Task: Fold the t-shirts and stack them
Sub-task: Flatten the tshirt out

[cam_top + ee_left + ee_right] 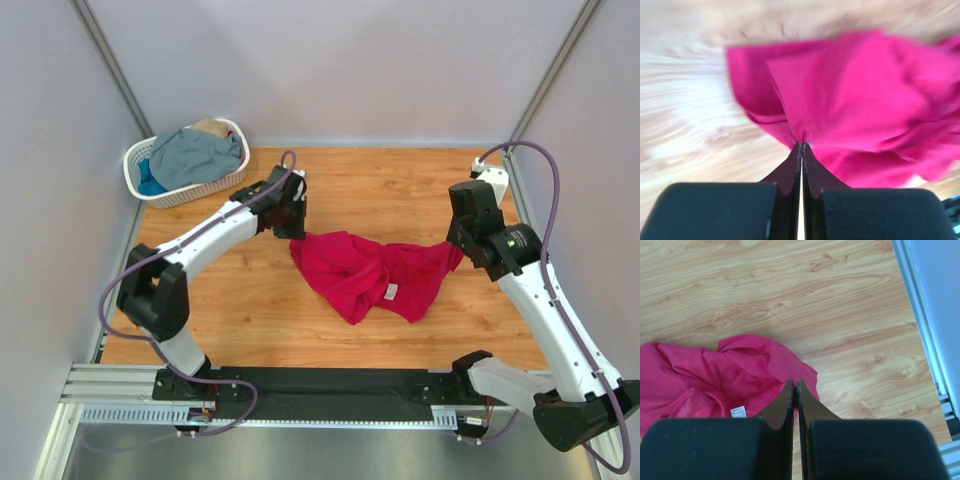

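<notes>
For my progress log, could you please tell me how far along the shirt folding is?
Nothing is folded or stacked yet. In hand: the crimson t-shirt lies crumpled on the table, left jaws shut on its corner, right jaws shut at its edge. Remaining: the grey-blue t-shirt and others heaped in the white basket.

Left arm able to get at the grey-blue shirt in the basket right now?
Probably not yet: the grey-blue shirt lies close, nothing between, but the left gripper is shut on the pink t-shirt.
</notes>
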Available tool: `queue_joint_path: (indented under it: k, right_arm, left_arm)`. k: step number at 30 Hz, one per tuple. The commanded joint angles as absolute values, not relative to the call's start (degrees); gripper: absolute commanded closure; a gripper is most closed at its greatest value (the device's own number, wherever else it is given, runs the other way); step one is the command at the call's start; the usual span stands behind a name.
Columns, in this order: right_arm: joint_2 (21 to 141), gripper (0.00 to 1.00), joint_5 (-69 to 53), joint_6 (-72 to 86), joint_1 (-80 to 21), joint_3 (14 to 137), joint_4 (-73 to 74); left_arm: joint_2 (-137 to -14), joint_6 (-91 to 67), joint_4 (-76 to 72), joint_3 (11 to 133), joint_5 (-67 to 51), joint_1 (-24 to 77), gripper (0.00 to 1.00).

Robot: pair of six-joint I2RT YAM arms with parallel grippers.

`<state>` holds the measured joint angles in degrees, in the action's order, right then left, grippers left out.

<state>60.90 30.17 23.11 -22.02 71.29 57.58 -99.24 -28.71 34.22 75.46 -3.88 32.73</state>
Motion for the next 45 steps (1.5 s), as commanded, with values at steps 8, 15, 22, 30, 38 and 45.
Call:
queue_joint_path:
  k: [8,15,22,30,38,45]
  right_arm:
    - [70.74,1.0,41.92,17.85,-17.15,105.17,63.71]
    - [69.88,1.0,43.77,14.51,-15.91,116.45,64.6]
    - [65.13,1.0,45.08,14.85,-15.82,113.3,66.27]
    - [60.99,1.0,39.12,11.69,-15.82,97.32,54.86]
    - [76.25,1.0,25.5,8.19,-14.94,95.17,37.1]
    - [95.69,1.0,17.14,6.33,-10.11,110.2,34.97]
  left_arm:
    - [-83.15,-28.04,64.92,110.33,17.47,27.16,1.0]
    - [-76.12,-26.37,68.73,117.69,25.4,24.79,1.0]
    - [-71.46,-26.98,69.96,114.96,24.79,24.78,1.0]
    - [-65.32,-30.23,65.23,98.55,8.2,24.79,1.0]
    - [-65.21,-30.14,66.35,93.86,10.72,23.29,1.0]
    - [-58.3,-41.9,49.29,72.12,-11.28,23.38,1.0]
